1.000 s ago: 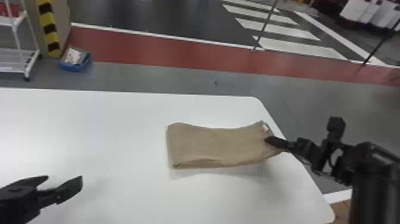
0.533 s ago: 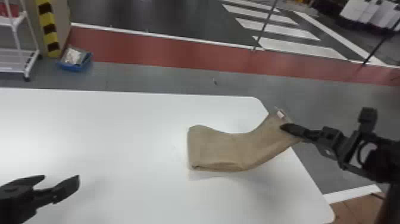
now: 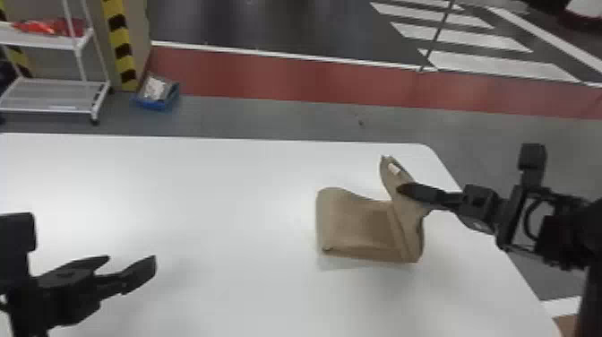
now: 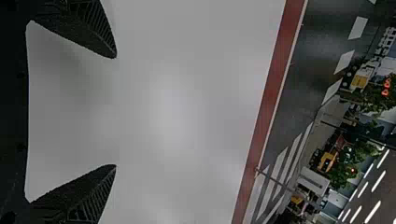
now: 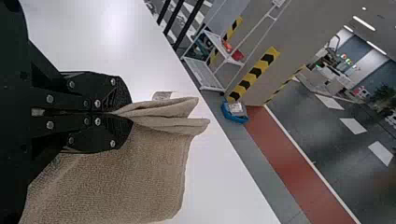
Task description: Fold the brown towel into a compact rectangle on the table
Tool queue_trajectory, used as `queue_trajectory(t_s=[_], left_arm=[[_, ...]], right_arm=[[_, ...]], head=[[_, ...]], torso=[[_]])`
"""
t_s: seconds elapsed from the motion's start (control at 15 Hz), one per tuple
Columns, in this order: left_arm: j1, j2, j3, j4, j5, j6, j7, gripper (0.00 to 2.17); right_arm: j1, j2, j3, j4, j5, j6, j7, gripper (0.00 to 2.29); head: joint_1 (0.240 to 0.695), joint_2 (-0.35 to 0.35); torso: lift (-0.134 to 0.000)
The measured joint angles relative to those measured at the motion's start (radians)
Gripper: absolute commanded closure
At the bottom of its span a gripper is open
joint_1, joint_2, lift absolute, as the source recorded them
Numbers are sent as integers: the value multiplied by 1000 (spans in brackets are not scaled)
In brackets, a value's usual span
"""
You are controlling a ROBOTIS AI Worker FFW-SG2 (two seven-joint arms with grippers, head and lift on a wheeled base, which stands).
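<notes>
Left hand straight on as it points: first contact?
Left hand looks free over the white table; if its line slopes down, that surface comes first. Height is hard to judge.

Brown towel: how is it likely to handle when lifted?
The brown towel is probably floppy, since it bends sharply below the right tool. Its textured weave suggests it is unlikely to slip from the closed fingers. It looks thin enough to be light.
</notes>
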Motion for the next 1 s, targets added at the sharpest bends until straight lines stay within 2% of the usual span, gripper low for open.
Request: queue_trajectory(t_s=[0.2,0.47,0.6,0.8,0.87,1.0], left_arm=[[-6,0,6,6,0,-2,0,36],[-9,0,8,13,1,-5,0,36],[-10,0,11,16,1,-7,0,36],[-14,0,12,23,1,-10,0,36],[-16,0,11,25,2,-11,0,36],[-17,0,11,29,4,-12,0,36]], right_arm=[[0,28,73,-5,32,-56,-14,1210],[-10,74,147,-4,36,-89,-17,1210],[0,79,204,-8,43,-89,-16,1190],[22,80,316,-13,101,-99,-13,1187],[29,81,353,-13,126,-115,-14,1089],[38,98,402,-13,165,-149,-14,205]], head=[[695,-156],[695,-99],[695,-71],[695,-37],[695,-26],[695,-1]], torso=[[-124],[-124],[-124],[-124],[-124],[-124]])
